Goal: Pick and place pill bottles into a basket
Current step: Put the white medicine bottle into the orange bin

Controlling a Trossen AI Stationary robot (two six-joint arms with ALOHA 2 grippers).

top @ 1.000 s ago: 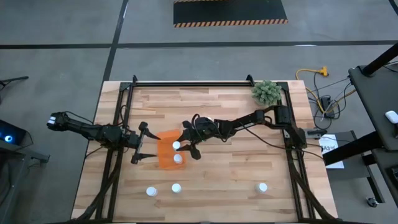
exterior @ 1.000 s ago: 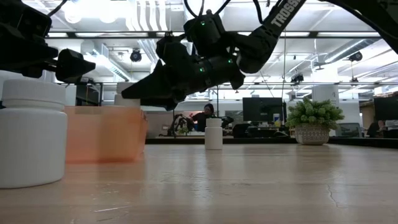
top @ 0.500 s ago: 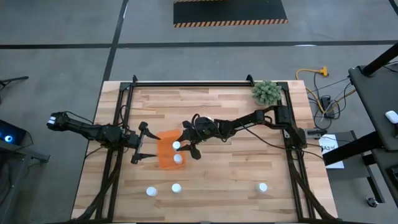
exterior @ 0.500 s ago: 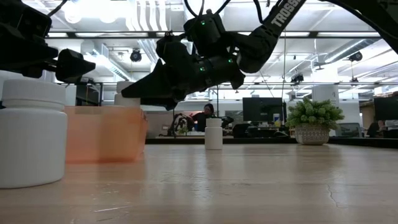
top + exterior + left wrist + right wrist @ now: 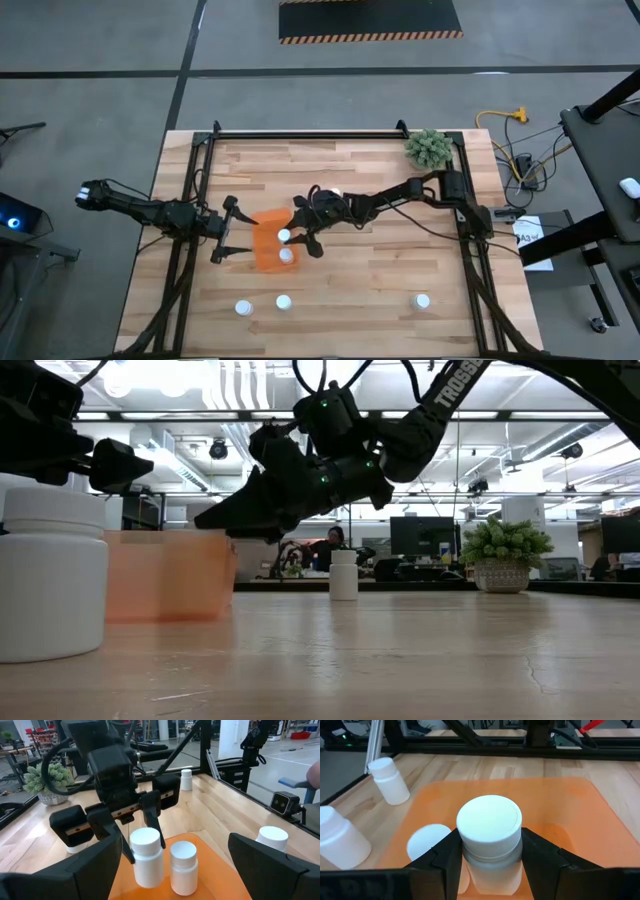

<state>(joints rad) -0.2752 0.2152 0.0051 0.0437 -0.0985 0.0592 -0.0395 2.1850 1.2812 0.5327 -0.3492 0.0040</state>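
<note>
Right arm has shifted slightly since a second ago: in the low view it sits a touch lower and more tilted, everything else unchanged

My right claw [image 5: 290, 238] is over the orange basket [image 5: 266, 246], closed about halfway around a pill bottle [image 5: 490, 840]: fingers [image 5: 445, 857] pressed on both sides just below the white cap. Bottle is upright, over the basket floor; can't tell if its base touches down

Second bottle [image 5: 431, 840] already stands in the basket, just beside the held one. From the left wrist view the two stand next to each other, held bottle [image 5: 146, 856] and the loose one [image 5: 183, 866]

My left claw [image 5: 224, 242] waits at the basket's left edge, fingers spread wide, holding nothing

Other bottles on the surface [image 5: 380, 180]:
- two near the front edge, left of centre [image 5: 242, 307] and [image 5: 283, 301], close together
- one at the front right [image 5: 422, 300], well apart from the rest
- one more looks to sit behind my right arm near the middle [image 5: 186, 779]; in the high view it's mostly hidden

Green plant [image 5: 428, 148] at the back right corner, far from the basket
</note>
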